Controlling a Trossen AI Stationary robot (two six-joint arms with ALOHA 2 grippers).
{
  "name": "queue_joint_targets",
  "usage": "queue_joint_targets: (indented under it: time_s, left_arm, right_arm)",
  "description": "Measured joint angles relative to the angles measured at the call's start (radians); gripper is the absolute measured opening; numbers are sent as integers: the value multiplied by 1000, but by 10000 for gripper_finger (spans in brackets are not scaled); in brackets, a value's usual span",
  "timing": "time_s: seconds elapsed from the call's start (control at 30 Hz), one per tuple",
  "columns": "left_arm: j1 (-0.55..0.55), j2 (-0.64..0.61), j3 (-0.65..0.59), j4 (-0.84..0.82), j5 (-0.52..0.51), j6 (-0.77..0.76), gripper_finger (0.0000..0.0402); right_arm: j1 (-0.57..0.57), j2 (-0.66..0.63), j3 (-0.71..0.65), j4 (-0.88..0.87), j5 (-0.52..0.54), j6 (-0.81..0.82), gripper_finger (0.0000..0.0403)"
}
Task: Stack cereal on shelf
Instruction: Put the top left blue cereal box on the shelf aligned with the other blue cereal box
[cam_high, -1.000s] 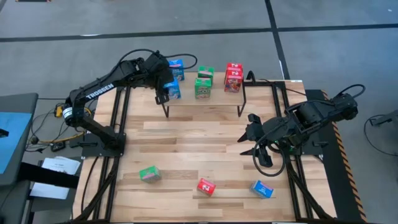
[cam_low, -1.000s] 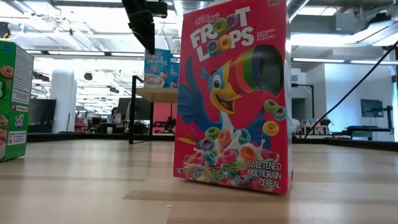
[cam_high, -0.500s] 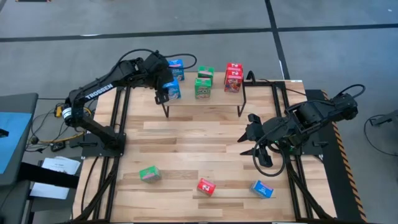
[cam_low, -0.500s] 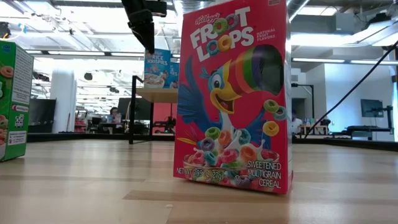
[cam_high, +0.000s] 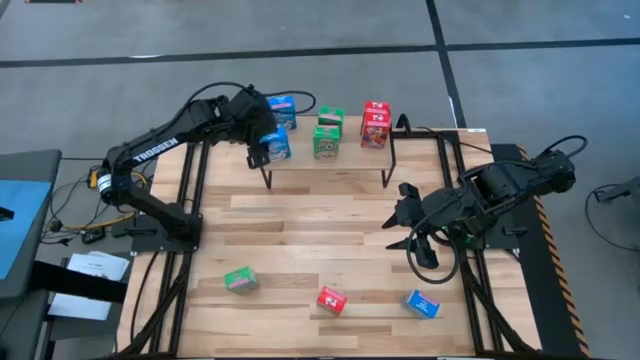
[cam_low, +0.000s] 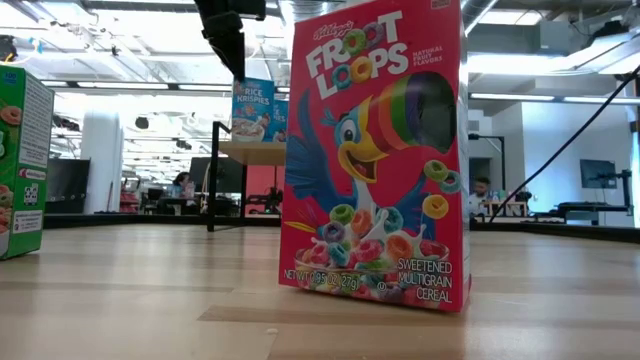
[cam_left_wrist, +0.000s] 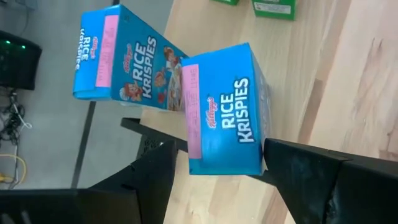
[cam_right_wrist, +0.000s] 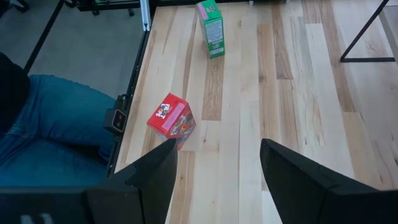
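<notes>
The shelf (cam_high: 345, 158) is a light-wood board on black legs at the table's far side. On it stand two blue boxes (cam_high: 277, 146) (cam_high: 283, 107), two green (cam_high: 326, 143) and two red (cam_high: 374, 131). My left gripper (cam_high: 263, 151) is open at the shelf's left end. In the left wrist view its fingers (cam_left_wrist: 152, 177) stand on either side of the nearer blue Rice Krispies box (cam_left_wrist: 227, 118), which rests upright on the board. A green box (cam_high: 239, 280), a red box (cam_high: 332, 299) and a blue box (cam_high: 421, 303) lie on the tabletop near its near edge. My right gripper (cam_high: 406, 216) hangs open above the table's right half.
Black shelf legs (cam_high: 388, 165) stand on the plank tabletop (cam_high: 310, 235). In the low view the red Froot Loops box (cam_low: 375, 160) fills the foreground and hides most of the shelf. A person's jeans-clad leg (cam_right_wrist: 37, 124) shows beside the table's near edge.
My left gripper has barely moved. The boxes on the shelf have stayed where they were.
</notes>
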Motion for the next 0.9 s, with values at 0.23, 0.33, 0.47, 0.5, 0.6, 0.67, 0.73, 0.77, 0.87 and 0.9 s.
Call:
queue_joint_targets:
  time_s: [0.23,0.33,0.47,0.5,0.6,0.67,0.73,0.77,0.87,0.9]
  left_arm:
    - [-17,-25,0,-55,0,-12,234]
    - [-23,-43,0,-69,-4,-30,234]
    - [-23,-60,0,-110,6,-83,234]
    - [-23,-61,0,-124,20,-103,234]
    - [-23,-60,0,-148,89,-168,234]
    - [-27,-54,0,-150,136,-179,234]
    - [-32,-52,0,-140,161,-183,234]
    - [-36,-53,-6,-118,160,-186,234]
    - [-39,-54,-40,-73,153,-211,234]
    - [-36,-53,-51,-75,153,-214,234]
  right_arm:
    - [0,0,0,-2,0,0,255]
    - [0,0,0,-2,0,0,255]
    - [0,0,0,-2,0,0,255]
    - [0,0,0,-2,0,0,255]
    - [1,0,0,-2,0,9,255]
    - [1,0,0,-2,0,29,255]
    - [1,0,0,-2,0,35,255]
    - [2,0,0,-2,0,35,255]
    - [12,0,0,-2,0,47,255]
    - [17,0,0,-2,0,51,255]
